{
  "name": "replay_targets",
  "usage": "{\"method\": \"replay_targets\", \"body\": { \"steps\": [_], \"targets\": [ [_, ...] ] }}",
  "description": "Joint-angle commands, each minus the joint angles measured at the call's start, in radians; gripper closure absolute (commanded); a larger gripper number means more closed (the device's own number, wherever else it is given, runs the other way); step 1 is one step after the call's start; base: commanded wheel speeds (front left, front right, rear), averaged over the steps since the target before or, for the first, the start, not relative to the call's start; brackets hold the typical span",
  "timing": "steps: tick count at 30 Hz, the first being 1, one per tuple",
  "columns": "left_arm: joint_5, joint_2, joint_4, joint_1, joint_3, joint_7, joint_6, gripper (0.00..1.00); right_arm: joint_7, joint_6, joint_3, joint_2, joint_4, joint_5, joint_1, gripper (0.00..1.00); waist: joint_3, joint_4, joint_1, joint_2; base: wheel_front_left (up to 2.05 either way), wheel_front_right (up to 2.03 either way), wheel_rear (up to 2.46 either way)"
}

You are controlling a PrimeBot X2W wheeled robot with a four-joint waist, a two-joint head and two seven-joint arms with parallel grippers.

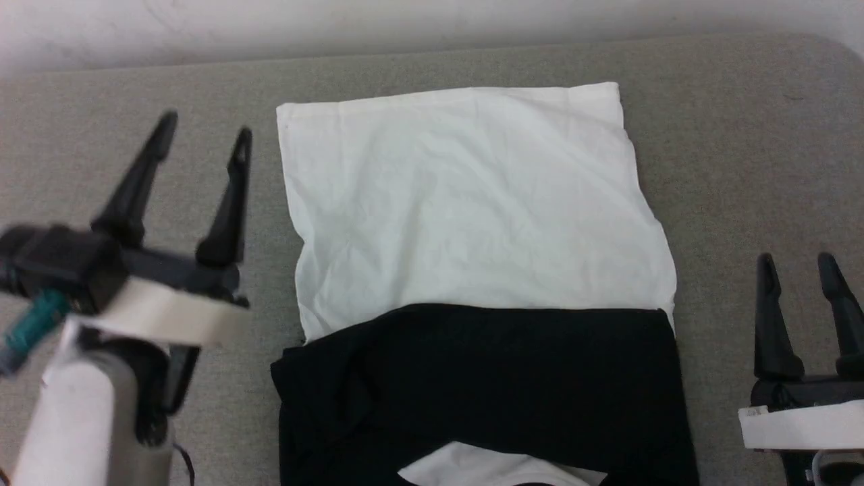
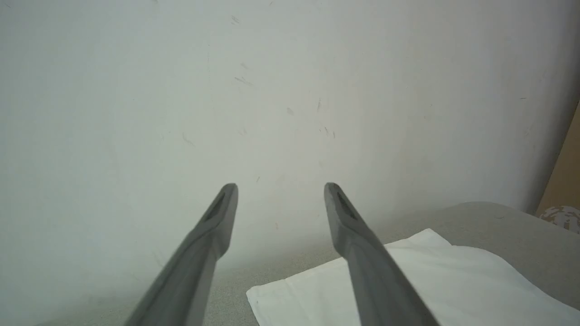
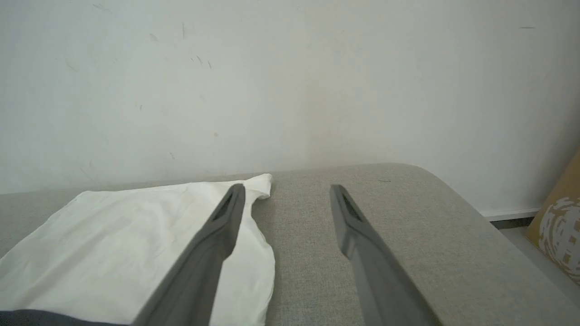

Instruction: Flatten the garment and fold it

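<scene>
Cream-and-black garment (image 1: 472, 202) is cut off below; left gripper (image 1: 206, 127) and right gripper (image 1: 795, 260) gape empty.

You face a grey woven-fabric padded surface (image 1: 756, 148) that spans your head view and ends in a rounded corner at the far right. Directly behind it rises a plain white wall (image 3: 290, 81), matte and softly, evenly lit, with small dark scuffs and scratches scattered over it. In your right wrist view a white baseboard (image 3: 509, 213) runs along the wall's foot beyond that corner, above a strip of pale grey floor (image 3: 521, 237). A tan panel with a mottled white print (image 3: 559, 226) shows at the right edge.
</scene>
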Motion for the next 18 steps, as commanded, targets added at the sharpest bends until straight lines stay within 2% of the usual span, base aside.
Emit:
{"method": "replay_targets", "body": {
  "steps": [1, 6, 10, 18],
  "targets": [
    [-0.024, 0.029, 0.004, -0.083, -0.001, 0.049, -0.014, 0.0, 0.004, -0.001, 0.009, 0.003, -0.009, 0.008, -0.024, 0.0, 0.082, -0.017, -0.0001, 0.0, 0.0, 0.0, 0.0],
    [-0.138, 0.139, 0.078, -0.363, -0.039, 0.261, -0.037, 0.0, 0.0, -0.001, 0.035, 0.003, -0.03, 0.018, -0.07, 0.0, 0.175, -0.042, -0.0001, 0.0, 0.0, 0.0, 0.0],
    [-0.19, 0.224, 0.168, -0.535, -0.086, 0.383, -0.041, 0.0, -0.006, -0.001, 0.045, 0.003, -0.032, 0.022, -0.101, 0.0, 0.237, -0.067, -0.0001, 0.0, 0.0, 0.0, 0.0],
    [-0.292, 0.341, 0.315, -0.684, -0.206, 0.577, -0.042, 0.0, -0.02, -0.001, 0.064, 0.003, -0.018, 0.033, -0.135, 0.0, 0.311, -0.114, -0.0001, 0.0, 0.0, 0.0, 0.0]
  ]
}}
